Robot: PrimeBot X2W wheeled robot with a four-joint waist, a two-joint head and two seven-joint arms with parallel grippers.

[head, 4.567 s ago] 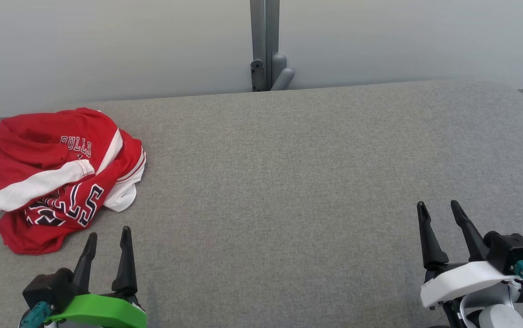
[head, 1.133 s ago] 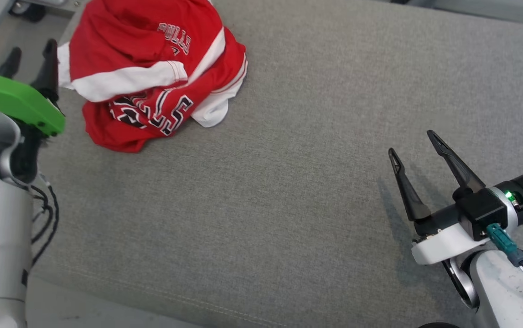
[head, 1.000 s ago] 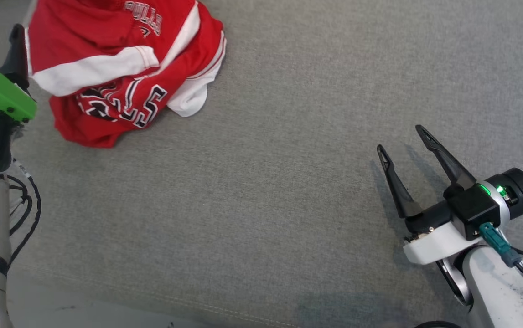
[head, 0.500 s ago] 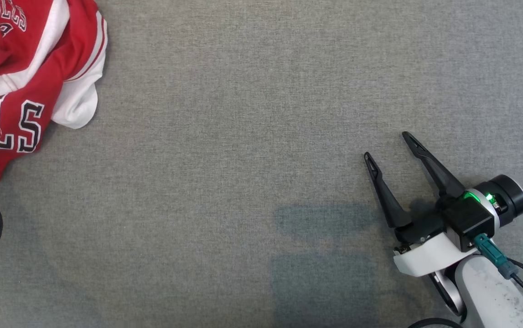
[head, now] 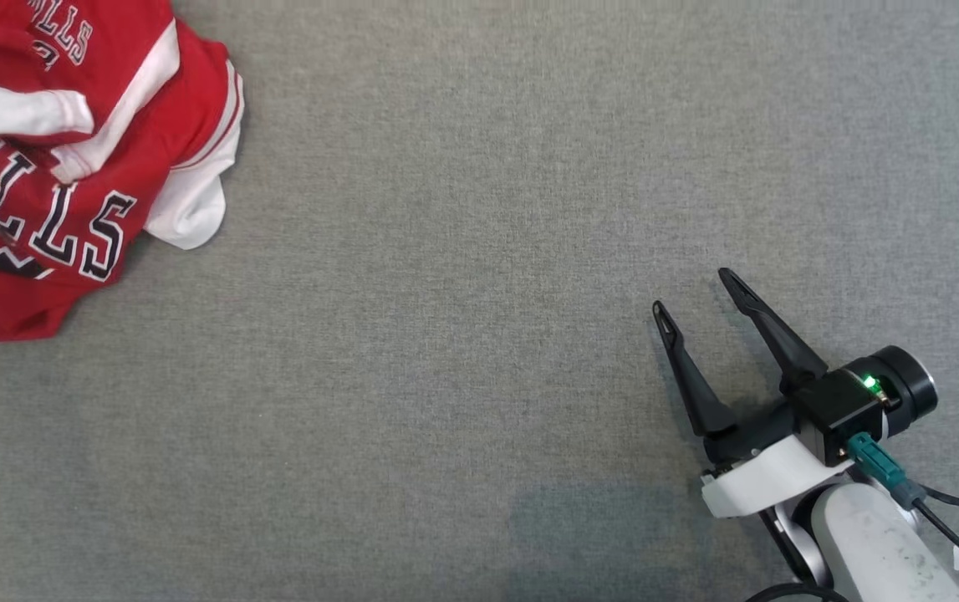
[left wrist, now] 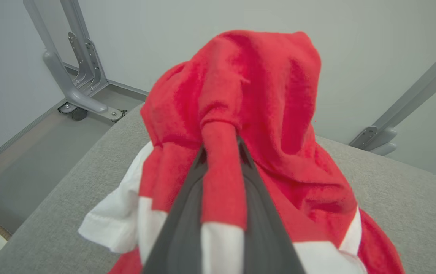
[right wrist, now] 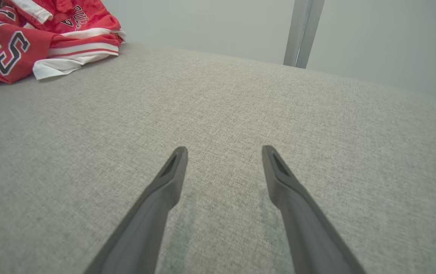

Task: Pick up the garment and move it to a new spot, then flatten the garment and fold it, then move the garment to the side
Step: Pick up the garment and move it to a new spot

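A crumpled red-and-white garment lies bunched at the upper left of the head view, on a broad grey fabric surface. Navy block letters edged in white read "LLS" across its lower folds. Smaller letters near the top edge read "LLS" too, with the rest of each word lost in creases or cut off by the frame.

In the left wrist view, the left gripper is pinched narrow on a ridge of the garment's red cloth. The cloth bulges up beyond the fingertips and runs down between the two dark fingers to a white band at the bottom of the frame. A white hem lies at lower left on the grey surface. Grey metal frame legs stand at upper left against a pale wall.

At the lower right of the head view, the right gripper is spread wide over bare fabric, holding nothing, well apart from the garment. A green light glows on its wrist, beside a teal plug.

The right wrist view shows the right gripper open above the surface. The garment sits at upper left, with a large "S" legible and its smaller lettering too creased to read. A grey post rises at the top, right of centre.
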